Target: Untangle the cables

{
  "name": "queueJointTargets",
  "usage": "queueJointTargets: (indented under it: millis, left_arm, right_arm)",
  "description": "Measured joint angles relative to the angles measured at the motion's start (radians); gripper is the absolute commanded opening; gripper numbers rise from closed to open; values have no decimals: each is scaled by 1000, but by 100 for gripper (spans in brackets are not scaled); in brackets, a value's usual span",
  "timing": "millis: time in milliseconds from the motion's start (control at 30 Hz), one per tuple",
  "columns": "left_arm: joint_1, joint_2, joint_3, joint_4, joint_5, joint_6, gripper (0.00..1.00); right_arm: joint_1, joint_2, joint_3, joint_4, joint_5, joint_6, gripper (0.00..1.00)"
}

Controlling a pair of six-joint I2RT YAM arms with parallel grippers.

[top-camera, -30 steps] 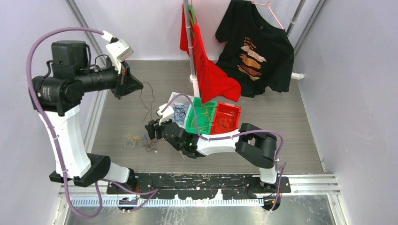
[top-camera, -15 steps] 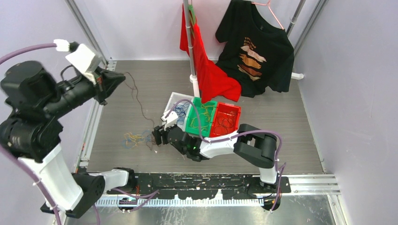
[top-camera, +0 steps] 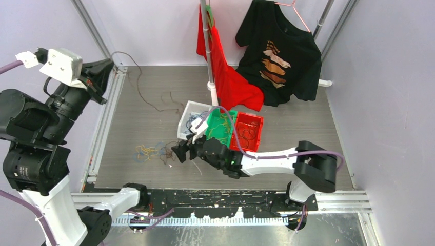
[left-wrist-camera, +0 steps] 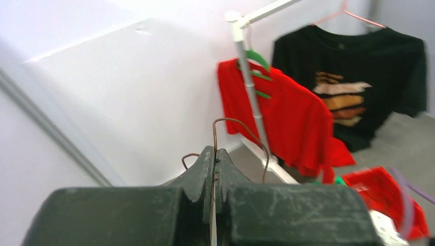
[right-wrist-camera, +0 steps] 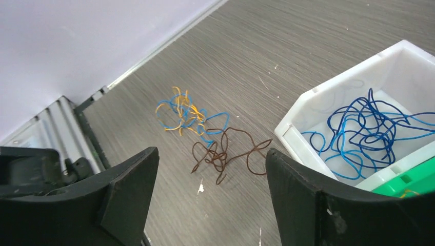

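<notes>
Grey table (top-camera: pixel 128 128) holds the tangled cables (right-wrist-camera: pixel 205 133), eight o'clock from the white bin (right-wrist-camera: pixel 313 110). Your left gripper (left-wrist-camera: pixel 214 156) pinches one brown cable (left-wrist-camera: pixel 214 134) up at ten o'clock. Your right gripper (right-wrist-camera: pixel 211 159) has its jaws wide apart above the tangle.

— Any writing to read here?
— None. The hanging black cotton T-shirt (top-camera: pixel 279 51) bears an orange-and-cream striped print (top-camera: pixel 276 61), but no letters can be made out in it.
— And the bins?
— The red plastic bin (top-camera: pixel 251 115), green plastic bin (top-camera: pixel 226 111) and white plastic bin (top-camera: pixel 183 122) show no legible label.
</notes>
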Motion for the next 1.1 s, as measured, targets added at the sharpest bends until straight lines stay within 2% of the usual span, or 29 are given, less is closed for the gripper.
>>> queueJointTargets:
  millis: [67, 167, 267, 400, 600, 767, 867, 933, 967, 1100]
  left_arm:
    - [0, -21, -46, 72, -69, -4, 0]
    - [0, -12, -16, 139, -131, -7, 0]
    - [0, 17, 75, 145, -120, -12, 0]
    - [0, 7, 75, 135, -61, -19, 0]
    - [0, -4, -3, 85, 13, -25, 0]
    - [0, -5, -42, 42, 55, -29, 0]
    - [0, -18, -72, 31, 72, -41, 0]
    - [0, -27, -96, 24, 88, -57, 0]
    - [0, -31, -106, 20, 98, -65, 0]
    - [0, -33, -131, 10, 143, -99, 0]
  right_arm:
    - [-1, -51, -30, 5, -24, -2, 81]
    - [-1, -107, -91, 6, -43, 0, 81]
    - [-1, -127, -130, -13, -60, 3, 81]
    - [-2, -180, -125, -77, -87, -10, 83]
    - [-3, -258, 53, -187, -173, -79, 87]
    - [-3, -260, 232, -226, -260, -144, 86]
    - [-3, -257, 304, -257, -295, -180, 79]
    - [-4, -251, 338, -275, -306, -198, 63]
    - [-7, -243, 355, -284, -309, -209, 59]
    - [-19, -201, 395, -302, -299, -252, 60]
